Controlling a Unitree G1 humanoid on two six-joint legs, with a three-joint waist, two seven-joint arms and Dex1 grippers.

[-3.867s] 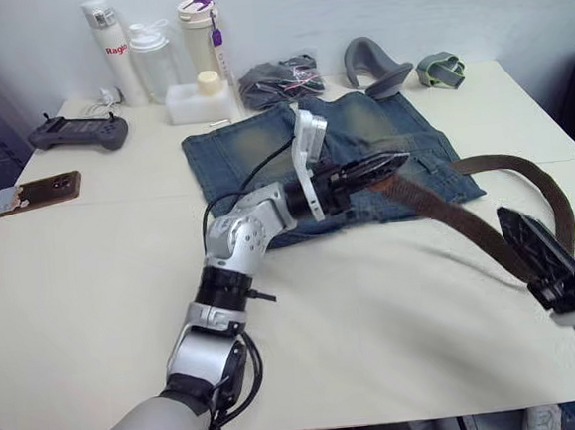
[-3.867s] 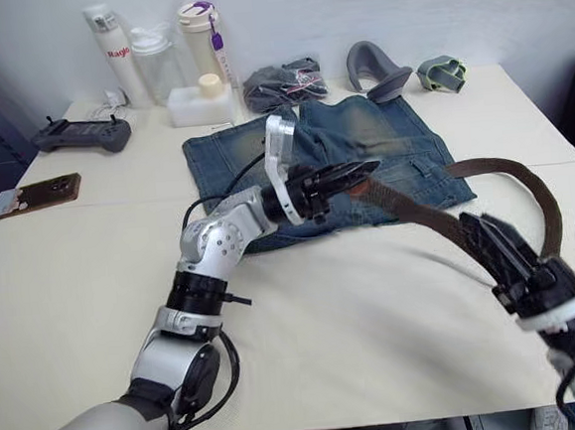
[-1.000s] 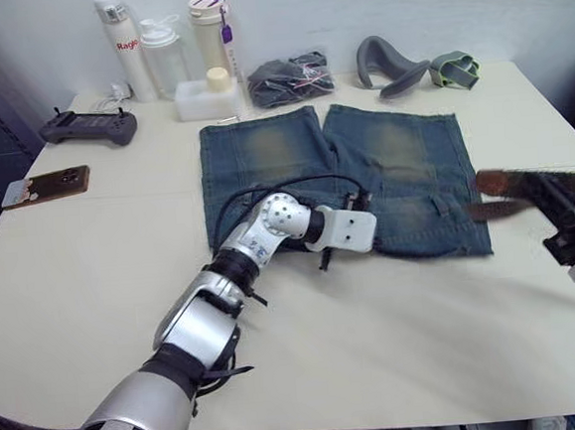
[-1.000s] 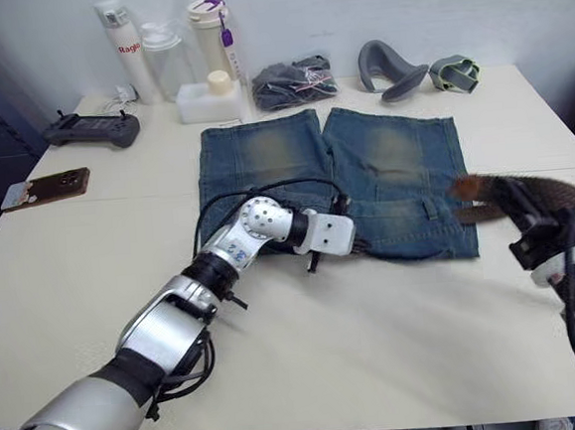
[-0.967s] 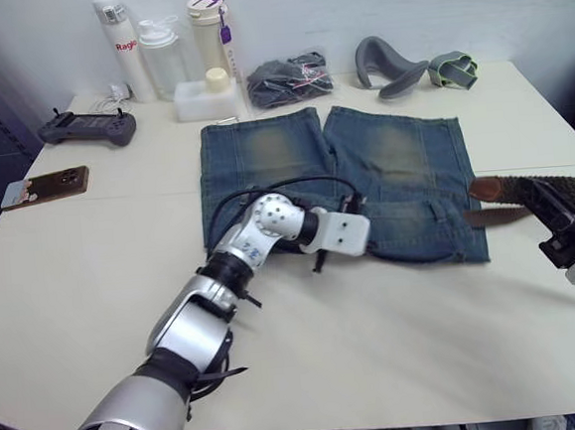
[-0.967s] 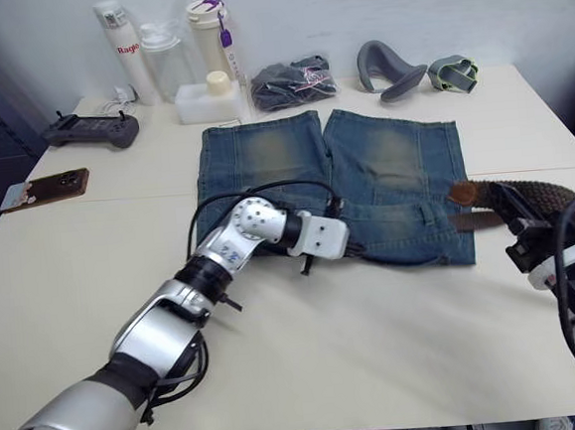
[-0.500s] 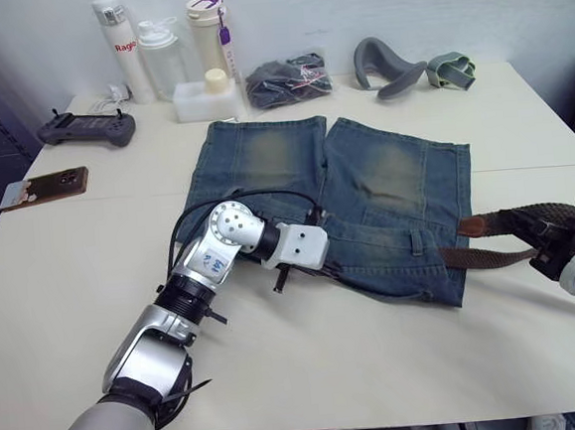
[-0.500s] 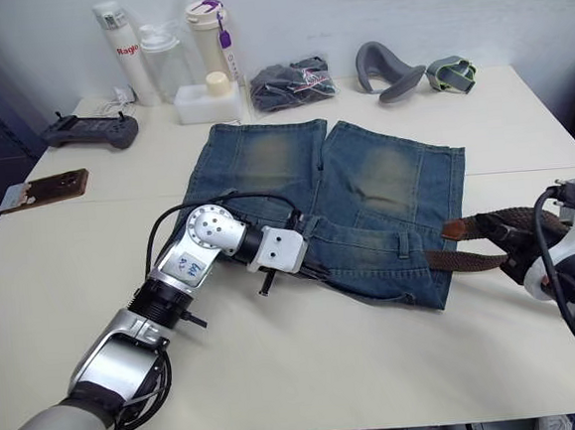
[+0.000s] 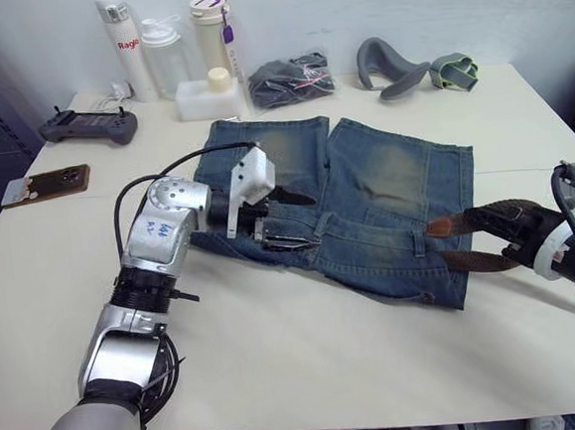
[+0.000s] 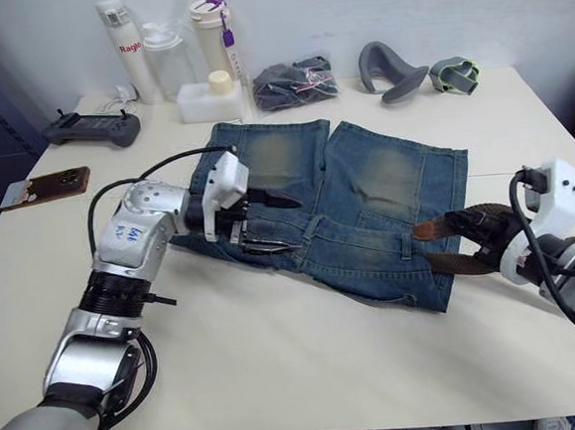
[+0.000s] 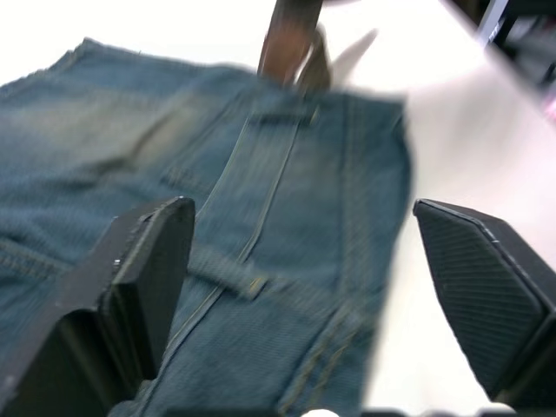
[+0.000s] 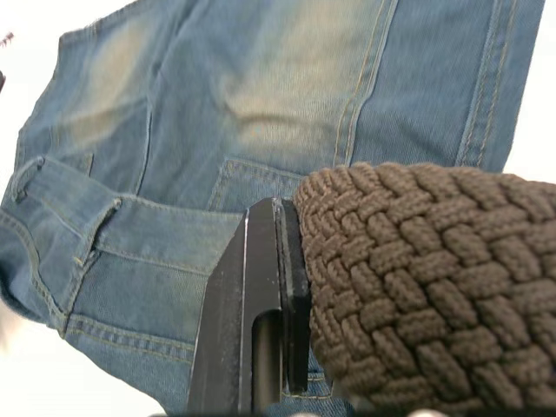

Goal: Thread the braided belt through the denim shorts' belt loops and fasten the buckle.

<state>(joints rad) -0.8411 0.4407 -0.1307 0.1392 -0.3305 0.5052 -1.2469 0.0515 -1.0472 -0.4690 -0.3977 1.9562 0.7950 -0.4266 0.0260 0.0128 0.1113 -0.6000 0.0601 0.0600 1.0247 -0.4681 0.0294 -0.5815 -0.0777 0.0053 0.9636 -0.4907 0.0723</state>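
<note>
The denim shorts (image 9: 380, 183) lie flat mid-table with the legs pointing away and the waistband near me. My left gripper (image 9: 308, 220) hovers over the waistband's left part, fingers (image 11: 148, 261) wide apart and holding nothing. Between them a belt loop (image 11: 228, 276) shows on the waistband. At the shorts' right edge my right gripper (image 9: 483, 225) is shut on the braided belt (image 12: 417, 261). The belt's plain brown tip (image 9: 441, 228) points at the waistband, and a lower run of the strap (image 9: 470, 259) lies on the table beside it. The buckle is out of view.
Along the back edge stand bottles (image 9: 120, 44), a white box (image 9: 206, 97), a dark bundle in a clear bag (image 9: 287, 76), a grey curved cushion (image 9: 390, 62) and a green strap (image 9: 452, 68). A game controller (image 9: 86, 124) and a phone (image 9: 46, 181) lie at the left.
My left gripper has let go of the waistband, opened wide and drawn back to the left. The shorts have been pulled askew. My right gripper has brought the belt tip closer to the waistband.
</note>
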